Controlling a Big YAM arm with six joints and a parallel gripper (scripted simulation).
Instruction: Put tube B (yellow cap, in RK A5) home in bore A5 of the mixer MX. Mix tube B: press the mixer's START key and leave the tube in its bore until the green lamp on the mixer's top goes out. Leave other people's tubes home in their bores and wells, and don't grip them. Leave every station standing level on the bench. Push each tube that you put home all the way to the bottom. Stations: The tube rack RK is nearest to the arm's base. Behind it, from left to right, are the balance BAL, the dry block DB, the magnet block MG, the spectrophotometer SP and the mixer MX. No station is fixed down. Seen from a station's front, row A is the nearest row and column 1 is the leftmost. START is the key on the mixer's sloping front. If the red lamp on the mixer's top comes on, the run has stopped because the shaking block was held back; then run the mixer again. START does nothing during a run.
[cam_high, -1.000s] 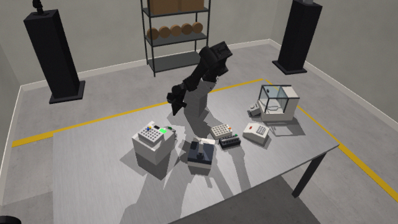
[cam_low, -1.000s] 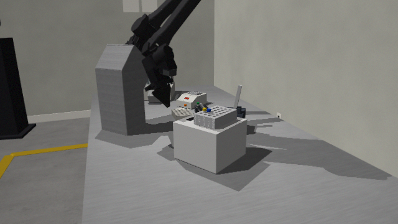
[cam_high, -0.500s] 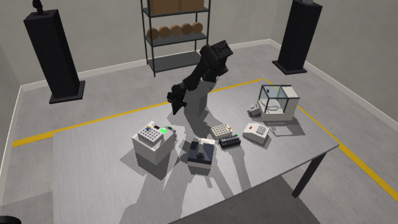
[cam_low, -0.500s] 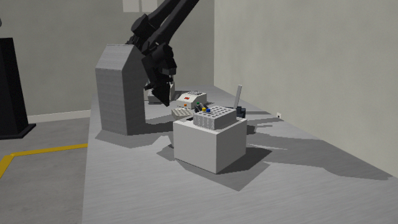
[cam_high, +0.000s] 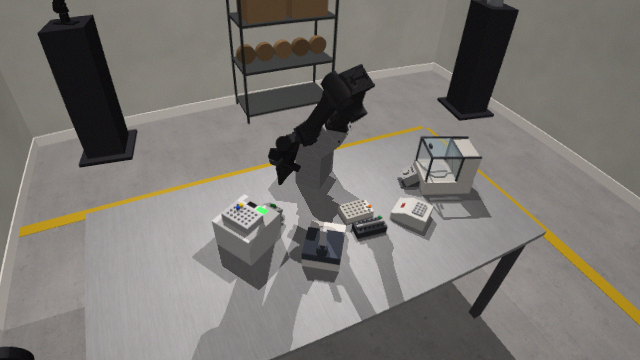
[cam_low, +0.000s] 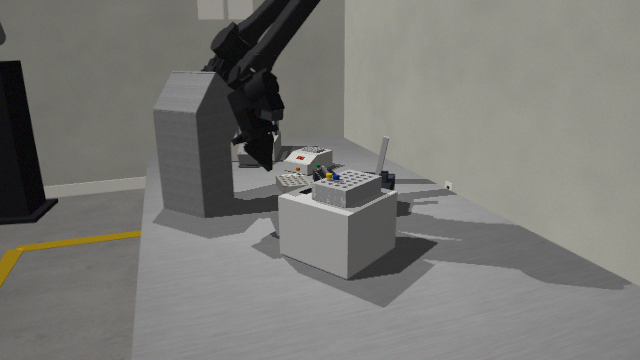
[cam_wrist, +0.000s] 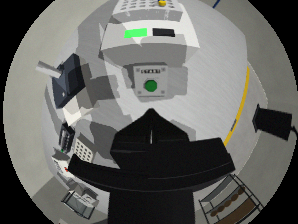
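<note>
Tube B (cam_high: 239, 205), yellow-capped, stands in the mixer MX (cam_high: 246, 231) block beside a blue-capped tube (cam_high: 243, 203); judged light, stiff and slick, best pinched just under its cap. The green lamp (cam_high: 263, 210) glows. At eleven o'clock above the counter (cam_high: 150, 280), the end effector (cam_high: 281, 177) hangs fully closed, empty.

Plain grey walls (cam_high: 575, 60) close in a grey floor (cam_high: 165, 145) edged with pale skirting. A yellow line (cam_high: 150, 192) runs across the floor. Two tall black pillars (cam_high: 82, 90) stand far left and far right, a metal shelf unit (cam_high: 231, 55) with boxes and rolls between them.
</note>
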